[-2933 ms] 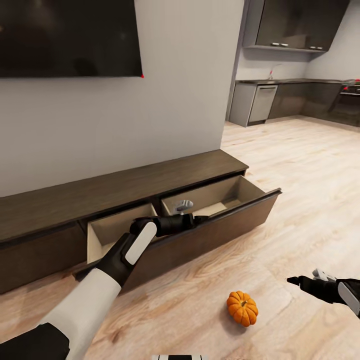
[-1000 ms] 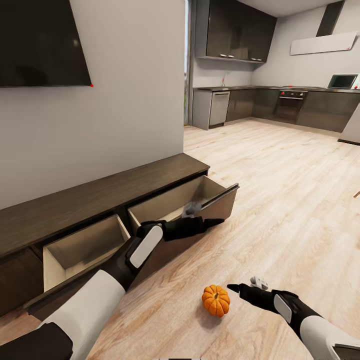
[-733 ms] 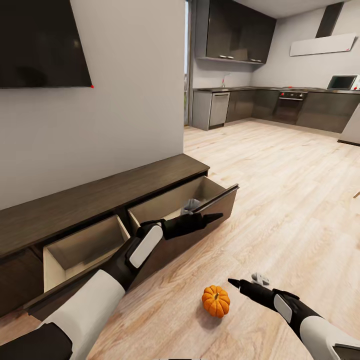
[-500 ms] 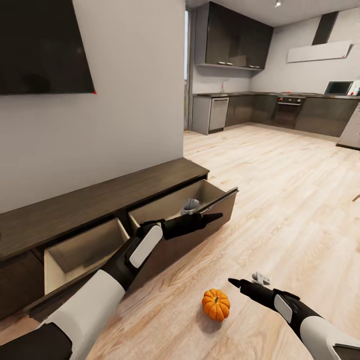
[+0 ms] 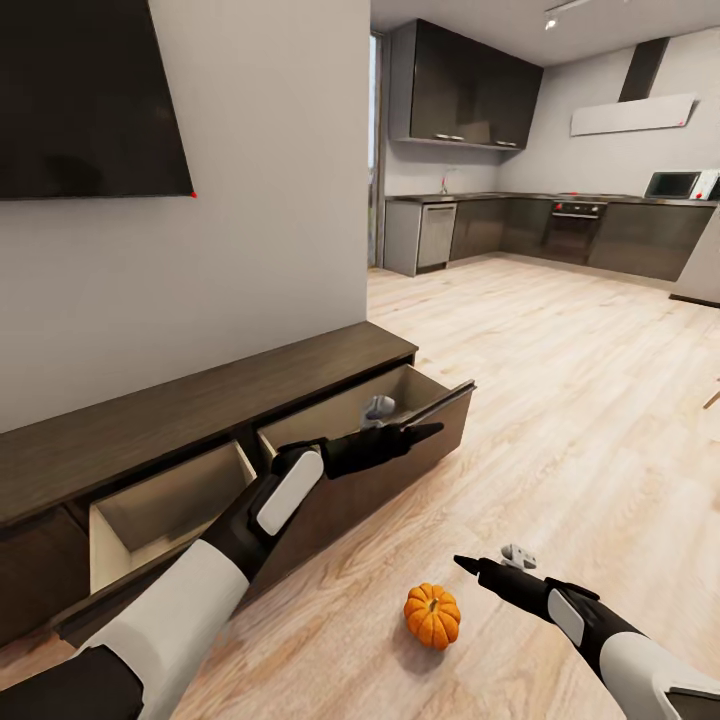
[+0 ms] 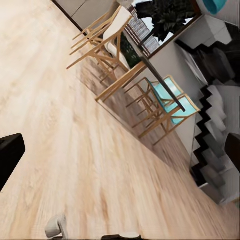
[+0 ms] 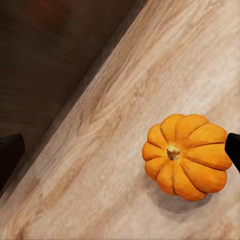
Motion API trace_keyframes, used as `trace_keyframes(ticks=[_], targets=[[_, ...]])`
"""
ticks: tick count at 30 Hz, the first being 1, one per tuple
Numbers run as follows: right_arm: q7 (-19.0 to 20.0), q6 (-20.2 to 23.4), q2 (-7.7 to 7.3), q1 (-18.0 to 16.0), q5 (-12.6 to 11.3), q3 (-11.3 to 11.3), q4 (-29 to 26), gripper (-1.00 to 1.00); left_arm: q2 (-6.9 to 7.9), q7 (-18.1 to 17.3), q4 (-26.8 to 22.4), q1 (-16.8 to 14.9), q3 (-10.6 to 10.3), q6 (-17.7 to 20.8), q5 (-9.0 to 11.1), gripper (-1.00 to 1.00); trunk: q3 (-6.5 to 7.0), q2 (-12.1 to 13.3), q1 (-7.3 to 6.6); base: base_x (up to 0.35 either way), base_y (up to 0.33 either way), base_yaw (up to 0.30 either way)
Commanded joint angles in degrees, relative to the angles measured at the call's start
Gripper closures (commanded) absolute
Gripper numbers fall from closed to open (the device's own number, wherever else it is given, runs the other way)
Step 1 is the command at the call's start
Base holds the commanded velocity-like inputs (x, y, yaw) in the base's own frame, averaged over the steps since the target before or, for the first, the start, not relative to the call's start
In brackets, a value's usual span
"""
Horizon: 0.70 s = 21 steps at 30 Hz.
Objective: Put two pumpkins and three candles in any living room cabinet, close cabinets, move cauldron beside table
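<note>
One orange pumpkin lies on the wood floor in front of the cabinet, a long low dark-brown unit with two drawers pulled out. My right gripper hovers open just right of and above the pumpkin; the right wrist view has the pumpkin near one fingertip, not between the fingers. My left gripper is open and reaches over the front edge of the right drawer, holding nothing. The candles and the cauldron are out of view.
The left drawer shows a pale beige inside. A dark TV hangs above the cabinet. Open wood floor runs right toward the kitchen. The left wrist view shows a dark-topped table with wooden chairs and a staircase.
The view swung right early on and has since tilted up slightly. My right gripper came in beside the pumpkin and lifted a little. The left arm has barely moved.
</note>
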Motion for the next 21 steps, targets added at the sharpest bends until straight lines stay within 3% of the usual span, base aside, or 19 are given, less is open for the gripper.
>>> trace_keyframes(ticks=[1,6,21], targets=[[0.0,0.01,0.0,0.0,0.0,0.0,0.02,-1.0,0.01,0.0,0.03,0.0,-0.02,-0.02,0.73,-1.0,-0.22,-0.01,0.03,0.0,0.0,0.0],[-0.03,0.03,0.05,0.0,-0.07,0.0,0.1,-1.0,0.02,0.02,0.06,0.01,-0.05,-0.02,1.96,-1.0,-1.33,-0.08,0.15,0.0,0.0,0.0],[-0.01,-0.03,0.54,0.05,-0.09,0.0,0.13,-1.0,0.02,0.28,0.07,0.01,-0.05,0.04,2.23,-1.0,-4.65,-0.28,0.54,0.0,0.0,0.0]])
